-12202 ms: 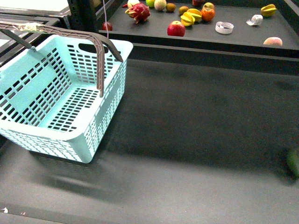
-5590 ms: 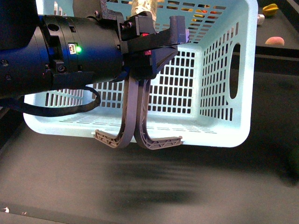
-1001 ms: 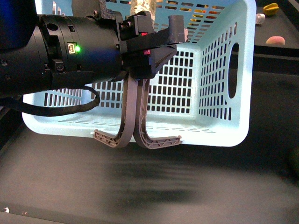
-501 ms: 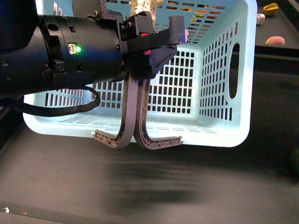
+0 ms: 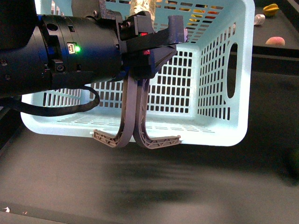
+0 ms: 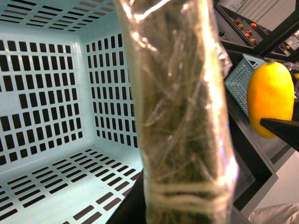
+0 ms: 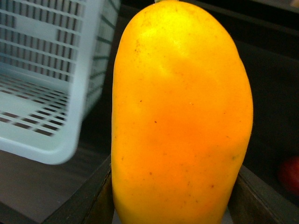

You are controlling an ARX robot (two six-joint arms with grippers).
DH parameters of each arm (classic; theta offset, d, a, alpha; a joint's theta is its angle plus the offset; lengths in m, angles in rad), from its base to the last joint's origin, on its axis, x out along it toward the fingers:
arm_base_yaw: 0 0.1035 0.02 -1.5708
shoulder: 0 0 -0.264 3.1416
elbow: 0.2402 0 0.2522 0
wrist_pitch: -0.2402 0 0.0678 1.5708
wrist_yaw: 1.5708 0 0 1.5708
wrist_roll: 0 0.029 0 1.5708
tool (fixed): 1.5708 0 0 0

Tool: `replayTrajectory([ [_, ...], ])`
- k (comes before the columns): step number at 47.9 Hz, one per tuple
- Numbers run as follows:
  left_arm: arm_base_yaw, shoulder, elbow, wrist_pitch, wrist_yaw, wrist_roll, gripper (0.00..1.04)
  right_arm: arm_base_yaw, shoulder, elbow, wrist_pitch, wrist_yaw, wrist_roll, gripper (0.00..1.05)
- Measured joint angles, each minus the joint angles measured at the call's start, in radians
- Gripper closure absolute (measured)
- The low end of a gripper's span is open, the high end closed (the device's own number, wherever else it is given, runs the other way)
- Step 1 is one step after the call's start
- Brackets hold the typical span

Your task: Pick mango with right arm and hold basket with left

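Observation:
The turquoise basket (image 5: 219, 70) hangs tipped above the dark table, its open side facing the front camera. My left gripper (image 5: 150, 45) is shut on its two grey-brown handles (image 5: 134, 116), which are pressed together. In the left wrist view a tape-wrapped handle (image 6: 180, 107) fills the middle in front of the basket's slotted floor (image 6: 46, 186). The yellow-orange mango (image 7: 180, 121) stands upright in my right gripper (image 7: 174, 203), shut on it, with a black finger (image 7: 93, 196) on either side. The mango (image 6: 270, 100) also shows beside the basket, outside its wall.
On the back shelf lie a yellow starfruit (image 5: 270, 8), a pink fruit (image 5: 274, 41) and a small white thing (image 5: 258, 18). A green object (image 5: 294, 161) sits at the table's right edge. A red fruit (image 7: 290, 172) lies behind the mango.
Long before, the basket stood on the table at the left with no arm in view. Over the last second its right wall has drifted slightly left; the left arm has held still.

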Motion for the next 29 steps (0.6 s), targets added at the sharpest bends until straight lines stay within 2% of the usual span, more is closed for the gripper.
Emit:
replayTrajectory([
  [10, 0.000, -0.001, -0.001, 0.000, 0.001, 0.000, 0.97, 0.270, 0.006, 0.042, 0.010, 0.158, 0.139, 0.49],
  [14, 0.000, -0.001, -0.001, 0.000, 0.001, 0.000, 0.97, 0.351, 0.039, 0.082, 0.037, 0.192, 0.179, 0.49],
  [19, -0.002, -0.001, -0.001, 0.000, 0.002, 0.003, 0.97, 0.420, 0.092, 0.134, 0.063, 0.235, 0.226, 0.49],
  [29, 0.001, -0.001, -0.001, -0.001, 0.001, 0.003, 0.97, 0.480, 0.200, 0.202, 0.117, 0.293, 0.289, 0.49],
])
